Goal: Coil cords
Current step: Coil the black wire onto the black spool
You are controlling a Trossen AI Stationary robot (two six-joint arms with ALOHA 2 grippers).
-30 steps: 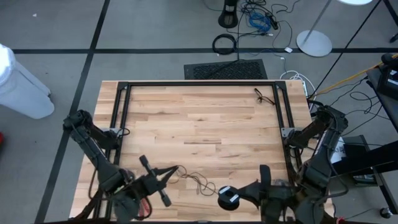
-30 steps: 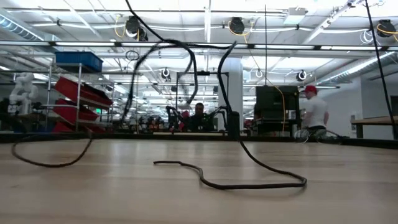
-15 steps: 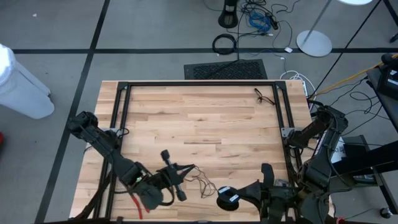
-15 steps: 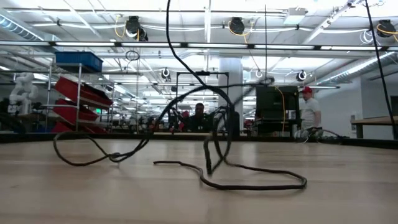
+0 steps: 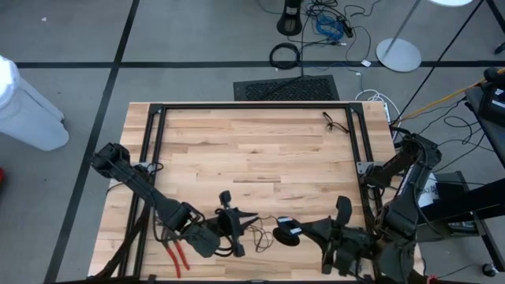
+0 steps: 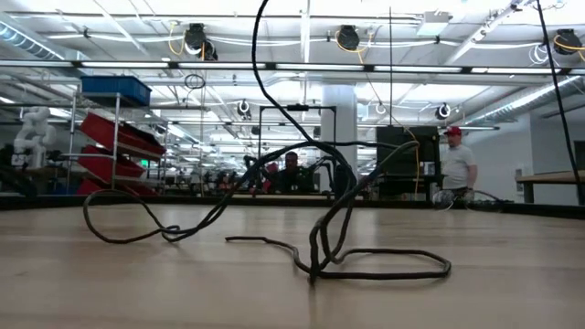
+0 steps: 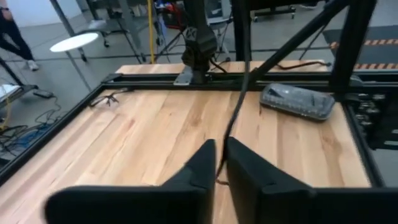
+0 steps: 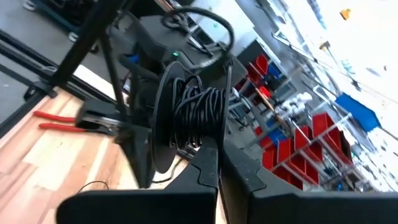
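Observation:
The thin black cord point(image 5: 259, 230) lies in slack loops on the table near its near edge, and shows as loops in the low view point(image 6: 366, 271). One end is wound on a small round dark reel point(image 5: 288, 233), seen edge-on in the right wrist view point(image 8: 189, 115). My left gripper point(image 5: 239, 226) is slightly open round the cord left of the reel. My right gripper point(image 5: 304, 233) is shut on the reel from the right. My left gripper has a single strand of the cord point(image 7: 222, 163) between its two slightly parted fingers, which come level from the table's left. From the fingers the strand runs on toward the reel, and the rest lies slack on the table. My right gripper holds the reel by its rim point(image 8: 200, 144), pinched between its two fingers. The fingers come level from the table's right. The reel stands on edge in the hold, with cord wound round its core.
Red-handled pliers point(image 5: 175, 257) lie near the front left corner. Glasses point(image 5: 334, 122) lie at the far right. A black frame point(image 5: 252, 106) runs round the table's far and side edges. A dark flat case point(image 7: 298, 101) lies by the right rail. People stand beyond the table.
My left gripper has gone toward the table's right edge, toward the reel, now slightly open round the cord. The cord between the grippers has gone slack and bunched into loops on the table. The reel in my right gripper has shifted slightly toward the far edge.

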